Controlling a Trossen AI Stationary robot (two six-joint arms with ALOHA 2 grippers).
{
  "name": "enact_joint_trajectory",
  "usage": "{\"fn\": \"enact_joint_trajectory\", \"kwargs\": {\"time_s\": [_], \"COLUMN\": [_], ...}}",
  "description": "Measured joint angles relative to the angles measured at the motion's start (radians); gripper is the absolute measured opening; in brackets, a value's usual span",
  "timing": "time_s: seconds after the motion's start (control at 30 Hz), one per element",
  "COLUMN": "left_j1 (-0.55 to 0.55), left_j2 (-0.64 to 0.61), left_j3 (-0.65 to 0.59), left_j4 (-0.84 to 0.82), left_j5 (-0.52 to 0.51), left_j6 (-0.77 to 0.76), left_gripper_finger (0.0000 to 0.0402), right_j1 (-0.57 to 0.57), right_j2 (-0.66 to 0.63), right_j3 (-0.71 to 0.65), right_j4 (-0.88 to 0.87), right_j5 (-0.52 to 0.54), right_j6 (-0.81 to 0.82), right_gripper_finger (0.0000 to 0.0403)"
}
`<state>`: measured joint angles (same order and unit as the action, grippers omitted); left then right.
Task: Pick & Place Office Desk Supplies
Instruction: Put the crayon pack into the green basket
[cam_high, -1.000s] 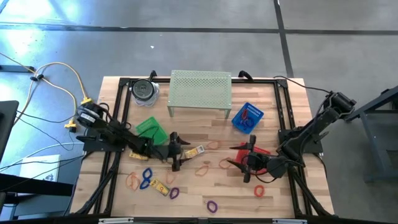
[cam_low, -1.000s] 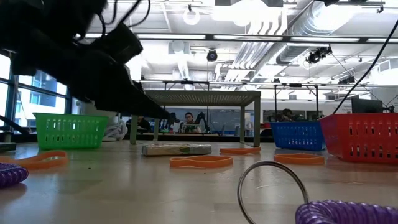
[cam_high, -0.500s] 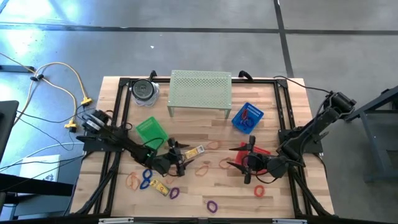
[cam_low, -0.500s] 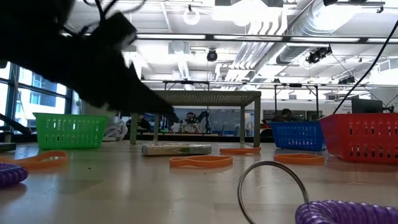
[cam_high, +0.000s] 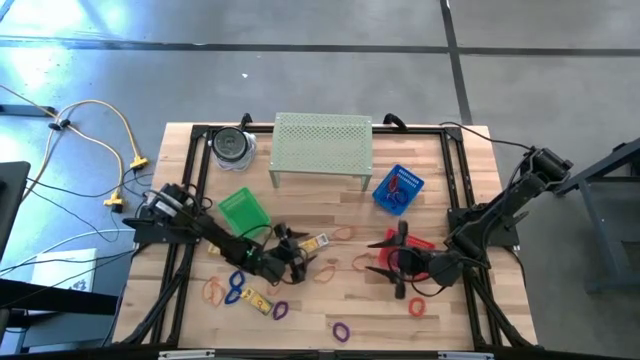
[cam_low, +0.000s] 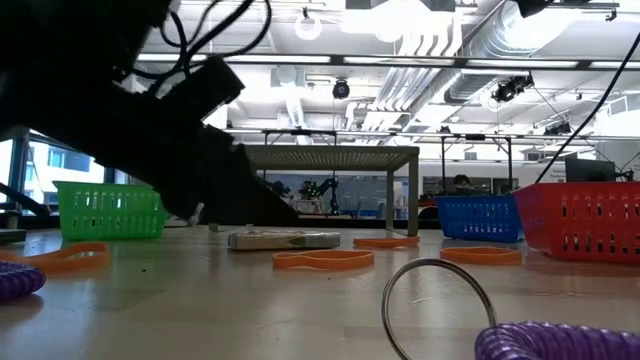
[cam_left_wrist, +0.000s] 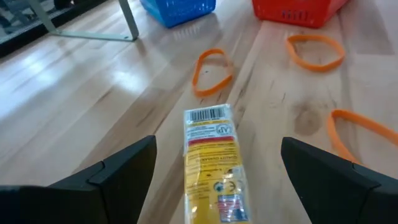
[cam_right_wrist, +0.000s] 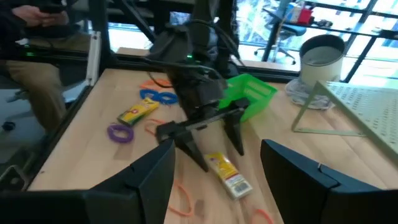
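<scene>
A yellow oblong piece with a barcode label (cam_left_wrist: 214, 162) lies flat on the wood, also visible in the high view (cam_high: 316, 243). My left gripper (cam_left_wrist: 217, 144) is open and low over it, one finger on either side of its near end without touching; from above it sits at mid-table (cam_high: 297, 256). My right gripper (cam_high: 398, 262) waits open by the red basket (cam_high: 422, 245). Orange bands (cam_left_wrist: 211, 70) lie flat beyond the piece. Blue (cam_high: 236, 285), purple (cam_high: 342, 328) and red (cam_high: 416, 306) loops and another yellow piece (cam_high: 258, 298) lie near the front edge.
The green basket (cam_high: 243, 209) stands just beyond my left arm, and the blue basket (cam_high: 398, 188) is toward the far right. The pale green perforated stand (cam_high: 322, 145) and the dark-lidded jar (cam_high: 232, 146) sit along the far edge. A black frame rims the table.
My left arm has come down and moved slightly toward the near-right, closing in on the yellow barcode piece. Its fingers stay open. The supplies have not moved.
</scene>
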<state>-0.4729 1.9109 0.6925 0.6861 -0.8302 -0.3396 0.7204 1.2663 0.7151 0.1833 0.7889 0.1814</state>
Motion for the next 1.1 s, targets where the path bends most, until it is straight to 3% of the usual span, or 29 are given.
{"fn": "enact_joint_trajectory", "kwargs": {"time_s": [0.17,0.4,0.67,1.1], "left_j1": [0.036,0.105,0.119,0.119], "left_j2": [0.0,0.001,-0.003,-0.003], "left_j3": [-0.001,-0.001,0.003,0.001], "left_j4": [-0.026,-0.039,-0.118,-0.131], "left_j5": [0.067,0.265,0.279,0.283], "left_j6": [-0.023,-0.033,-0.151,-0.128], "left_gripper_finger": [0.0335,0.0335,0.0332,0.0218], "right_j1": [0.0,0.0,0.0,0.0], "right_j2": [0.0,0.0,0.0,0.0], "right_j3": [0.0,0.0,0.0,0.0], "right_j4": [0.0,0.001,0.0,0.0], "right_j5": [-0.004,-0.003,-0.004,-0.007], "right_j6": [-0.017,-0.017,-0.003,0.025], "right_gripper_finger": [0.0227,0.0227,0.0227,0.0227]}}
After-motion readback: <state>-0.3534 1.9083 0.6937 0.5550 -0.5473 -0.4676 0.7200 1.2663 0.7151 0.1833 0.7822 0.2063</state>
